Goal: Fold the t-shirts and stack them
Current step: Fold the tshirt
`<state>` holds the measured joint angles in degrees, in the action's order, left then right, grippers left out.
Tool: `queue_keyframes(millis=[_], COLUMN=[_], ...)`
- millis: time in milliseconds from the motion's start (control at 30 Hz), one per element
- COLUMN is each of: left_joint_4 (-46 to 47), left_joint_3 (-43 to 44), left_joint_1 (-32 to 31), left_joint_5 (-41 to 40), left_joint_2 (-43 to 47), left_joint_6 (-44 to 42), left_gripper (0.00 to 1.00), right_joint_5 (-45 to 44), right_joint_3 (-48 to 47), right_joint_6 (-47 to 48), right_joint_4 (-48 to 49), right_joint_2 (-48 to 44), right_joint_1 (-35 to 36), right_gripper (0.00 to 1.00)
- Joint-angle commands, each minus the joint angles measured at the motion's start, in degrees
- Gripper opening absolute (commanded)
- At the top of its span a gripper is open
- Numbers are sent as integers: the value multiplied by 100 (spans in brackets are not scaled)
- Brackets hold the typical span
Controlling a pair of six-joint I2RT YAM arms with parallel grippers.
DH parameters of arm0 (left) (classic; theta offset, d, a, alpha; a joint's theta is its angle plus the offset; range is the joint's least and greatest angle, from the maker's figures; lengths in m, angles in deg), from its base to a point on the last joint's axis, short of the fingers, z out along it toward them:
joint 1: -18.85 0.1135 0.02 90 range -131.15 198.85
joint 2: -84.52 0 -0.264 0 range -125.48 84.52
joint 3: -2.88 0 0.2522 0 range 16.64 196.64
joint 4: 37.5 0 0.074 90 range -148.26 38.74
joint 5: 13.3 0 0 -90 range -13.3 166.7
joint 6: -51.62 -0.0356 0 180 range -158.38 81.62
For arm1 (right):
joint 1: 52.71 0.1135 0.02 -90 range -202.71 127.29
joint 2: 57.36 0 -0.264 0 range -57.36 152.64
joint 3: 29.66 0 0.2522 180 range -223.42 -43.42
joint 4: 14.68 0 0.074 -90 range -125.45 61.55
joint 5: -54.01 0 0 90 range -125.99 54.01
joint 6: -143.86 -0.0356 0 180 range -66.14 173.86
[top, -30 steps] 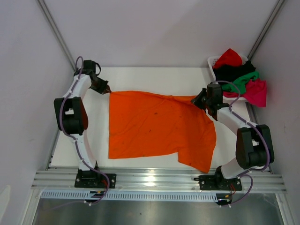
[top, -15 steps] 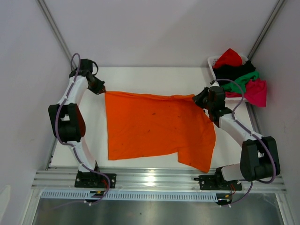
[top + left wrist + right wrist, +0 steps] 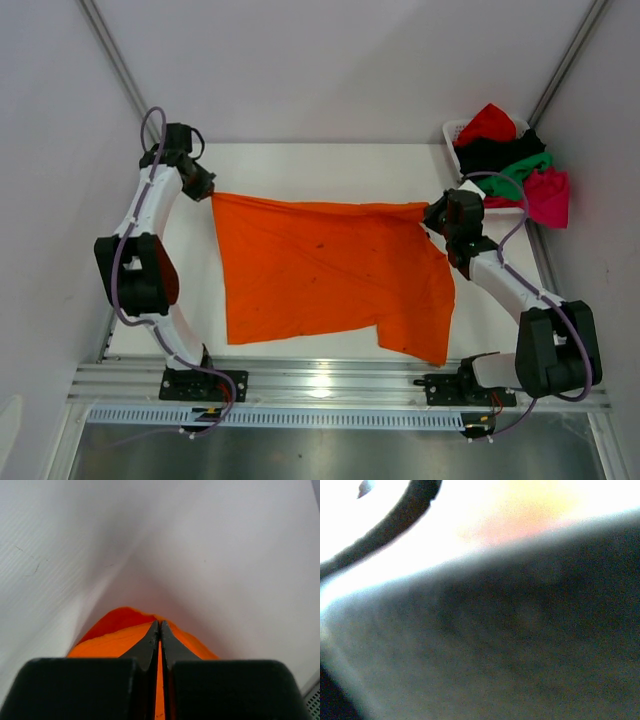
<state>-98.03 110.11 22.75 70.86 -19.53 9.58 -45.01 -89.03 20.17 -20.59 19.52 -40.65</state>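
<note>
- Workpiece: bright orange cloth t-shirt (image 3: pixel 330 275), spread on the white counter (image 3: pixel 330 165), its far edge stretched between the arms.
- Left gripper (image 3: pixel 160 630) and right gripper (image 3: pixel 432 215): each clamped on a far corner.
- Step: flattening before the first fold.
- Next, probably: lower the edge evenly, since the near right hem lies uneven.

Matt orange cloth t-shirt (image 3: pixel 330 270), smooth white table (image 3: pixel 330 168), seemingly plastic basket (image 3: pixel 452 130)
</note>
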Motion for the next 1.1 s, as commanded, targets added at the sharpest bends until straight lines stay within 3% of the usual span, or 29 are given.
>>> queue_keyframes(millis=[0,333,633,833,1067], left_joint_4=[194,150,369,335,-86], left_joint_3=[-66,-1216,-2489,-3132,-3484], left_joint_1=[49,-144,-811,-1198,-1216], left_joint_5=[-198,216,260,-197,-1057], left_joint_2=[569,1501,1976,2600,3338], left_joint_6=[-393,-358,-297,-51,274], left_gripper=[1,1,1,1,1], right_joint_5=[-92,-136,-241,-364,-452], right_joint_3=[157,315,412,535,702], right_joint_6=[126,65,47,73,56], right_joint_4=[523,427,181,-108,-381], right_joint_2=[-270,-551,-894,-1245,-1640], right_joint_1=[34,245,587,728,798], right_gripper=[0,0,0,0,0])
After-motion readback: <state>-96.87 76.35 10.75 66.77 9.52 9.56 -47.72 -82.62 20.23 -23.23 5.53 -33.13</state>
